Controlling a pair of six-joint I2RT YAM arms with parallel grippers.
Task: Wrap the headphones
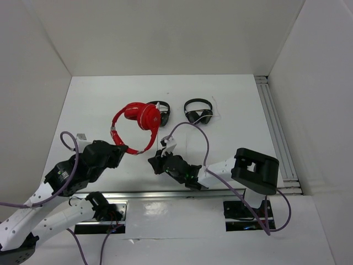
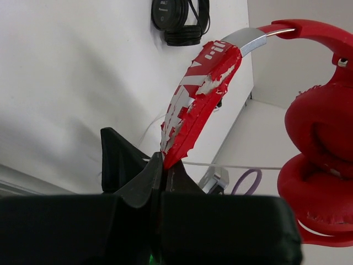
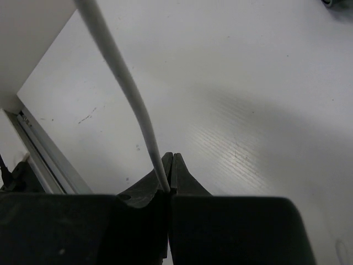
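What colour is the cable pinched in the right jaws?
White. The cable shows best in the right wrist view.

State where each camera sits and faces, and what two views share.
Top external: above, behind the bases, looking down on the table; both arms show.
Left wrist: faces along the left tool, shut on the red headphones' headband.
Right wrist: faces along the right tool, shut on the white cable, table beyond.
Shared: top and left wrist both show the headphones.
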